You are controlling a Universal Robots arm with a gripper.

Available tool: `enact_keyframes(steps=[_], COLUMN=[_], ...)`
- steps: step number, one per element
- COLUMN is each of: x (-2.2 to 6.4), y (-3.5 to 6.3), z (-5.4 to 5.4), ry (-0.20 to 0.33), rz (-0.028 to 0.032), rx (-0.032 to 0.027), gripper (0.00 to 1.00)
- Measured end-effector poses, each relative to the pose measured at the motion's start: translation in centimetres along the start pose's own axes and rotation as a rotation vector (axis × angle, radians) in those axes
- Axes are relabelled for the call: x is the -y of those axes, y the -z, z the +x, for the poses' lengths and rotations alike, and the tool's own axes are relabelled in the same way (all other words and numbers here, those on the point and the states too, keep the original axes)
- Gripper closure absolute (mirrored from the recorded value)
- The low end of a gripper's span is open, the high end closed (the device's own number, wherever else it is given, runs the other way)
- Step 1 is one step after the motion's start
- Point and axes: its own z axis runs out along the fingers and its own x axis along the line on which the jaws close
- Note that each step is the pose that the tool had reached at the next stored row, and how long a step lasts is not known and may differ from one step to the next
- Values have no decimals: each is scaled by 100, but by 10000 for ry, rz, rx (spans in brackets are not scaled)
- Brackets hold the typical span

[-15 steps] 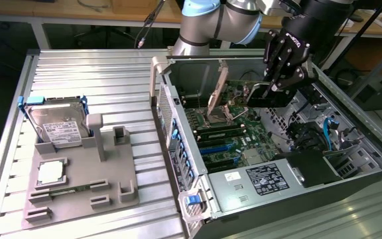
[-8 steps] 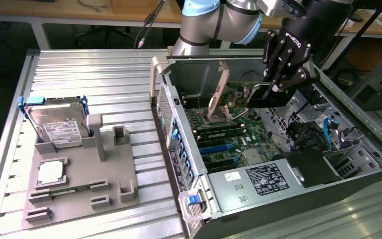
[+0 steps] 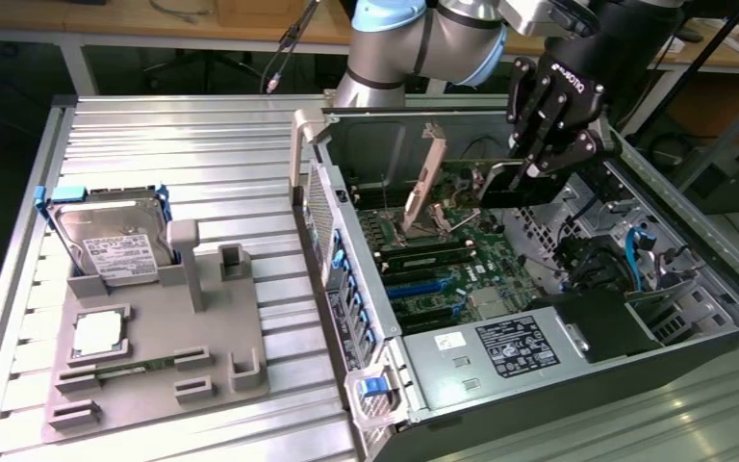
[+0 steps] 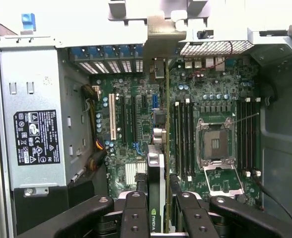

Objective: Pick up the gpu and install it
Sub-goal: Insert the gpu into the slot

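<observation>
Black gpu (image 4: 156,171) held edge-on above motherboard (image 4: 131,116) slots, inside open computer case (image 3: 658,375) | gripper (image 4: 159,201) jaws narrowly parted, clamped on the card's two faces | hard drive (image 3: 119,241) outside, well apart

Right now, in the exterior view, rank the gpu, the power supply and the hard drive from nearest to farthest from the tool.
1. gpu: held in the tool, inside the case.
2. power supply: inside the case, beside the motherboard.
3. hard drive: outside the case, on the gray fixture, exterior view's left.
</observation>
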Motion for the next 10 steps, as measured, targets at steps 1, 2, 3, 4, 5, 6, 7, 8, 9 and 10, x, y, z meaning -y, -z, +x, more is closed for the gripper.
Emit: enact_keyframes(steps=[1,2,3,4,5,6,7,8,9,10], x=[0,0,0,0,0,0,0,1,1,1], y=[0,0,0,0,0,-2,-3,-5,-8,-11], z=[0,0,0,0,0,0,0,-1,-1,0], ry=[34,60,61,63,64,63,64,64,64,64], rz=[-1,-1,-2,-2,-1,-1,-2,-1,-2,-2], rx=[-1,-1,-1,-1,-1,-1,-1,-1,-2,-2], gripper=[73,73,73,73,73,73,73,73,73,73])
